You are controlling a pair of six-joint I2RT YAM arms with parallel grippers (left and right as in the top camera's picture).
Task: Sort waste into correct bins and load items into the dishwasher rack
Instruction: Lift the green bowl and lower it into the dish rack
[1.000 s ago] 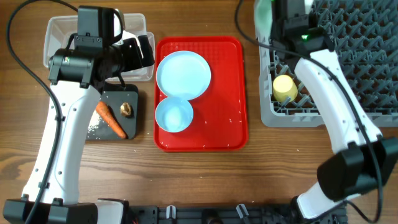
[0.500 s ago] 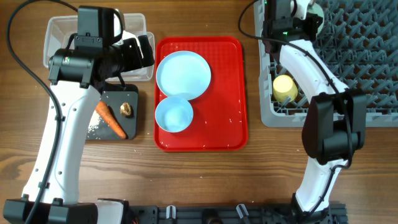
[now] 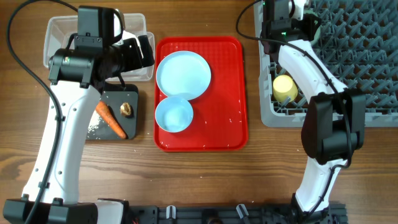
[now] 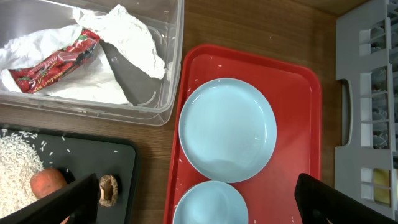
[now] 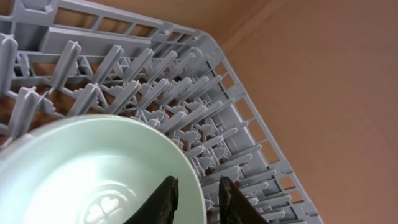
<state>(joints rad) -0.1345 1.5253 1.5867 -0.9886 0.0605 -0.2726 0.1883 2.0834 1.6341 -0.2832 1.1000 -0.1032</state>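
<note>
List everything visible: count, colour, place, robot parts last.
red tray: 1, red, centre
plate: 1, blue, on red tray
blue bowl: 1, blue, on red tray
rack: 1, grey, right
cup: 1, yellow, in rack
green bowl: 1, green, over rack
tub: 1, clear, left
tissue: 1, white, in tub
wrapper: 1, red, in tub
black tray: 1, black, beside tub
carrot: 1, orange, on black tray
lump: 1, brown, on black tray
rice: grains, white, on black tray
left gripper: 1, black, open
right gripper: 1, black, letting go of green bowl

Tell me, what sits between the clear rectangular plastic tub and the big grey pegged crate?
In the overhead view, a red rectangular serving tray lies between the clear tub and grey crate, carrying a round light blue plate.
</note>
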